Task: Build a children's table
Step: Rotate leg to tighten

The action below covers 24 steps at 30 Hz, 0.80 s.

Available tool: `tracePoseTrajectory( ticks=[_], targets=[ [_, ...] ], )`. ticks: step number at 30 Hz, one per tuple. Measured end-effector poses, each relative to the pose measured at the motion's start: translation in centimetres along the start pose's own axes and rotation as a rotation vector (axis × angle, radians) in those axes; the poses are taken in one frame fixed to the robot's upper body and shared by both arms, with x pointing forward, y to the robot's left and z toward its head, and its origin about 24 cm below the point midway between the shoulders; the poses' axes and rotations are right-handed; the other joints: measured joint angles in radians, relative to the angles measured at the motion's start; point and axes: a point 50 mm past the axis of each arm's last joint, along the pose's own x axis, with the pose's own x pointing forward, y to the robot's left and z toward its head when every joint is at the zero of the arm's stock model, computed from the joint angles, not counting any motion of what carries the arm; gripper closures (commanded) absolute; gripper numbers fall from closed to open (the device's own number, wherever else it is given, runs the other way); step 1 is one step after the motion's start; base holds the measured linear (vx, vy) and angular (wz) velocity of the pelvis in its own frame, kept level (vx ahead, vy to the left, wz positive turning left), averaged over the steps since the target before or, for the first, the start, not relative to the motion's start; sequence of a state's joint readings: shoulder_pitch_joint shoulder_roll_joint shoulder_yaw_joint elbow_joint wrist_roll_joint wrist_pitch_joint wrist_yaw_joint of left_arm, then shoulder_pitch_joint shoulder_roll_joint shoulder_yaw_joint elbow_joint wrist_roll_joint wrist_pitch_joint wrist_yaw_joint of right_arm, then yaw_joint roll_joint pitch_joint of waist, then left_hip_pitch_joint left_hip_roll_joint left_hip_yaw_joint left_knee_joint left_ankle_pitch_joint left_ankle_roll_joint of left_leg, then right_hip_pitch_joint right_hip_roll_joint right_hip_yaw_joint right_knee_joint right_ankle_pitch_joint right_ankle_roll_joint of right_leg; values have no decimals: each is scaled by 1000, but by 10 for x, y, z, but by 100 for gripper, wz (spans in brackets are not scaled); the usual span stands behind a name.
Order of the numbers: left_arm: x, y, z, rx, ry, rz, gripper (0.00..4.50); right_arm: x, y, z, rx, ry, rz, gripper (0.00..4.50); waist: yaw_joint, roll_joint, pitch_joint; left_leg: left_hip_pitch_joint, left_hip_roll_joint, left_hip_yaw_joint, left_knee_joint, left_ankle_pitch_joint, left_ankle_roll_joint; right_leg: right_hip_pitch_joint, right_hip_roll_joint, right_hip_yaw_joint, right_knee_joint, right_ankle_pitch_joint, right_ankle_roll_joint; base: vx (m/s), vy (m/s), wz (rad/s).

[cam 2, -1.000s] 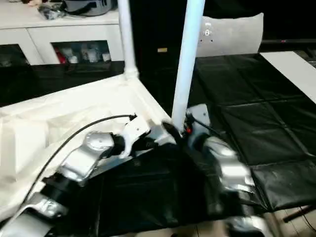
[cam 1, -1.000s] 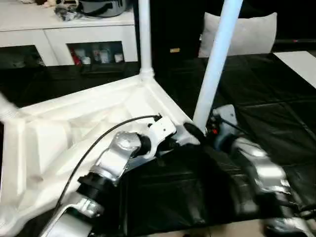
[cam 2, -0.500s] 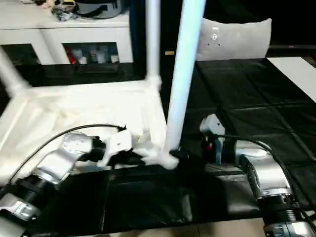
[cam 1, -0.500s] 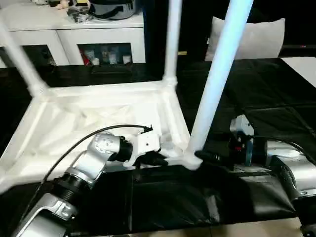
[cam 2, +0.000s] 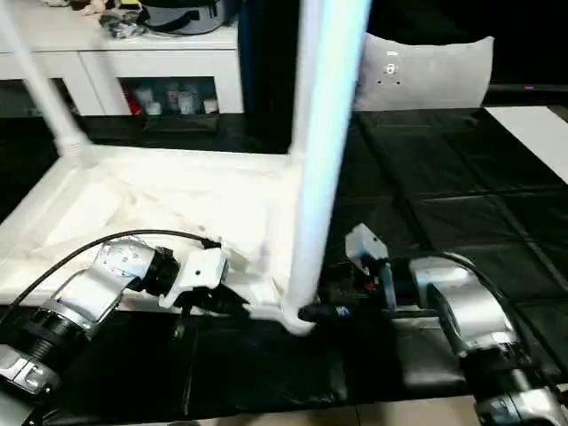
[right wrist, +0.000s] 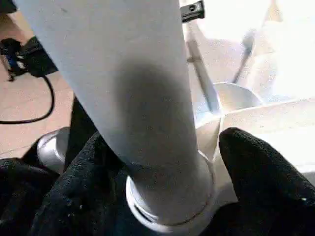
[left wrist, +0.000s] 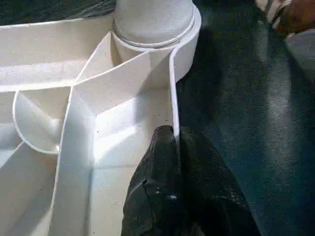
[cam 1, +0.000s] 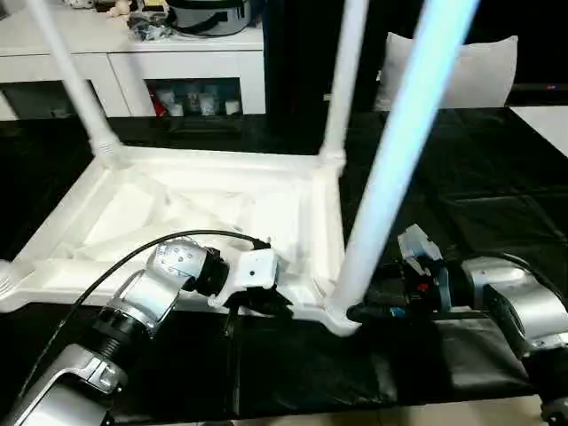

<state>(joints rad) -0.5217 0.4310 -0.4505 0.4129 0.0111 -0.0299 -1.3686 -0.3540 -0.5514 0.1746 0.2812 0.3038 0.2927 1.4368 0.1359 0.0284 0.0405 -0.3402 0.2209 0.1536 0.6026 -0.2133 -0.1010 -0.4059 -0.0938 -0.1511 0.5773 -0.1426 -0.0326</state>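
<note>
The tabletop lies underside up on the black counter, ribs showing, with legs standing in its corner sockets. The left hand is clamped on the tabletop's thin near rim, one black finger on each side of the wall, close beside the near corner socket. Just past that socket, on its other side, the right hand reaches in level toward the near leg; its fingers stand apart on either side of the leg's foot where it enters the socket, and whether they press on it cannot be told. The leg rises steeply from between them, leaning slightly away from the left hand. Beyond the left hand, across the ribbed underside, a second leg stands at the far corner and a third at the far corner on the left hand's side. A grey cushion leans well beyond the right hand, and a white cabinet stands behind the tabletop.
</note>
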Motion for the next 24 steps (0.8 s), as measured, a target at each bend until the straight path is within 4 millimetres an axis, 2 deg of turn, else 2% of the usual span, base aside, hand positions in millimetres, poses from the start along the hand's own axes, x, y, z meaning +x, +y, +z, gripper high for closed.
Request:
tracePoseTrajectory(
  ticks=[3,4,9,10,16,18,22,24],
  targets=[
    [0,0,0,0,-4,-1,450,2,1,-1,7,-4,21,155,3,0,0,1,0,0,0,0,0,0,0,0,0,0,0,0,0,0],
    [0,0,0,0,-4,-2,450,3,1,-1,9,-3,26,178,4,0,0,1,0,0,0,0,0,0,0,0,0,0,0,0,0,0],
    [0,0,0,-1,-5,-5,450,5,2,-2,10,-3,43,205,4,-1,0,1,0,1,0,0,0,0,0,0,0,0,0,0,0,0],
    [0,0,0,-1,-5,-6,450,5,2,-2,12,-3,44,222,4,-1,0,1,0,1,0,0,0,0,0,0,0,0,0,0,0,0],
    [-1,1,1,-36,-17,3,450,7,5,-2,27,-13,34,239,4,-1,0,1,1,1,-1,0,0,0,0,0,0,0,0,0,0,0],
    [-1,1,0,-101,-22,42,450,13,7,-4,67,-41,-29,239,3,0,-1,4,1,1,-2,-1,-1,2,1,1,0,0,0,0,0,0],
    [-5,9,-6,-216,-4,181,450,29,-2,-1,100,-96,-236,239,-29,0,-2,9,-3,2,-1,-1,-7,4,1,-1,0,0,1,0,0,0],
    [-1,14,-6,-275,-3,276,450,39,-13,1,128,-147,-400,243,-60,1,-2,9,-3,0,1,-1,-7,5,0,-7,-7,0,1,0,0,0]
  ],
)
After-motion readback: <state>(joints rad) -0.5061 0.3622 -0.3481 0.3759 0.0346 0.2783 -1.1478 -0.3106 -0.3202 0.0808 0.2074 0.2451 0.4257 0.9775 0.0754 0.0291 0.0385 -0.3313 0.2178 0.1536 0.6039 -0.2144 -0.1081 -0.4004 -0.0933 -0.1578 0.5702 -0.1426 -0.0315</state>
